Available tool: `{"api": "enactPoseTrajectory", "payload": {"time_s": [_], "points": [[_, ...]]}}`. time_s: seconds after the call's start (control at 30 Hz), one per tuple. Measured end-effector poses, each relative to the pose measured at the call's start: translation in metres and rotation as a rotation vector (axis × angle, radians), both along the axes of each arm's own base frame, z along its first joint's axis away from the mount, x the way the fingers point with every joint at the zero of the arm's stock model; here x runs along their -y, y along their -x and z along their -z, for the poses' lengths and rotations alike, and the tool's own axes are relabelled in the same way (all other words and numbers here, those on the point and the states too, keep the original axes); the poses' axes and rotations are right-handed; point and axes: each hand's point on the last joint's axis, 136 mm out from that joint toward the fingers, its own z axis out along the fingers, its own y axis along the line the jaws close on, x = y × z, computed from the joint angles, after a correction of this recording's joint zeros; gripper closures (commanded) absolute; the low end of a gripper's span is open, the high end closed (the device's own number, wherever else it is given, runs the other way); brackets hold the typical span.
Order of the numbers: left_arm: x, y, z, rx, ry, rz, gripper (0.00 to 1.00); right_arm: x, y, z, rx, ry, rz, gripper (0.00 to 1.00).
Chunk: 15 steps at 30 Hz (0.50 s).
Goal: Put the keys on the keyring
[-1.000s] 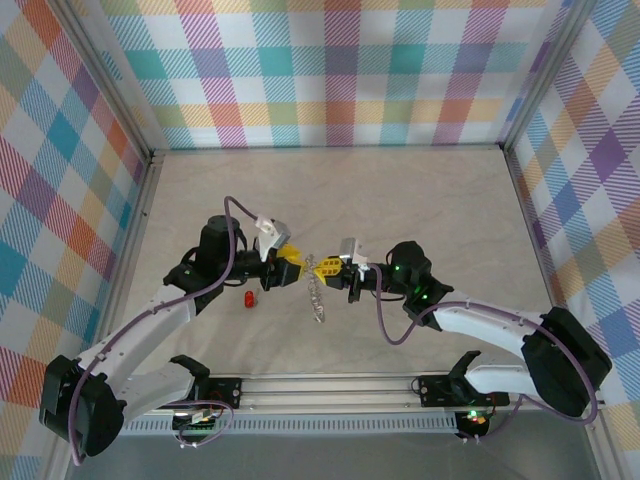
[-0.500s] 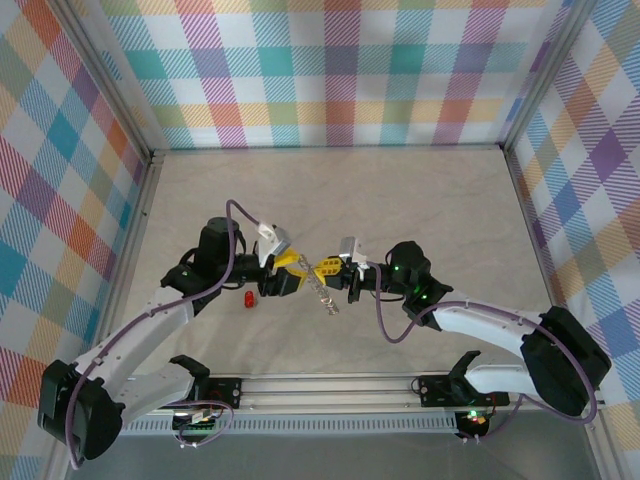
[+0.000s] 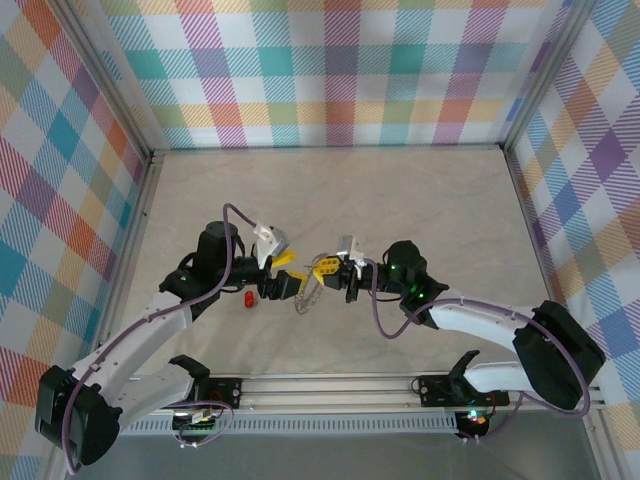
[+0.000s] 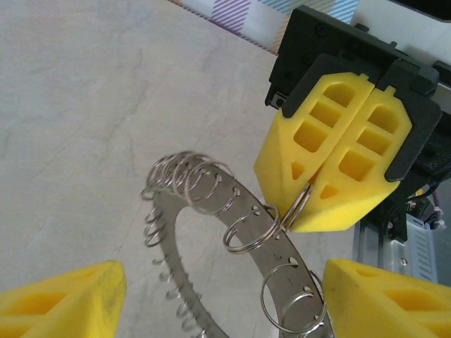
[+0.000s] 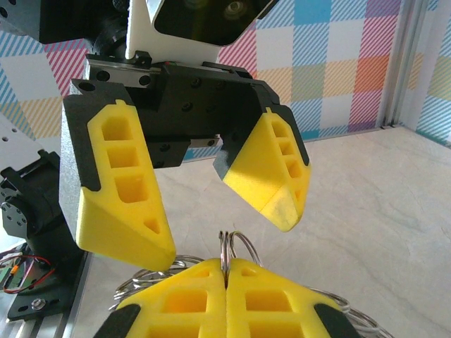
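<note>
The keyring (image 3: 307,296) is a silvery flat ring fringed with small wire loops (image 4: 166,248). It hangs well above the table between the two arms. My right gripper (image 3: 326,268) is shut on one of its wire loops (image 5: 227,248), pinched between the yellow fingertips (image 4: 313,184). My left gripper (image 3: 286,273) is open. Its yellow fingers (image 5: 124,190) stand on either side of the keyring without touching it. The key (image 3: 249,299), small with a red head, lies on the table left of the left gripper.
The table top (image 3: 400,200) is pale marbled cloth, fenced by checked walls (image 3: 340,70). An aluminium rail (image 3: 330,385) with both arm bases runs along the near edge. A purple cable (image 3: 385,325) loops under the right wrist.
My left gripper has opened its jaws wide beside the keyring. The keyring has swung a little to the left under the right gripper, which stays shut.
</note>
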Motion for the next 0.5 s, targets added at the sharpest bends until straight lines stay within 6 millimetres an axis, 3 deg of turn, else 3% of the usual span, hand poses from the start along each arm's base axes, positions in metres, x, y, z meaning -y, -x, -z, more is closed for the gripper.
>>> {"api": "enactPoseTrajectory", "payload": {"time_s": [0.1,0.33,0.5], "points": [[0.0,0.001,0.001,0.01,-0.007,0.005,0.29,0.0,0.0,0.0,0.0,0.0,0.0,1.0],[-0.001,0.021,-0.004,0.07,-0.027,0.119,0.6,-0.002,0.002,-0.001,0.008,0.0,-0.019,1.0],[0.001,0.028,-0.009,0.099,-0.039,0.18,0.68,-0.005,0.004,-0.002,0.018,0.001,-0.046,1.0]]}}
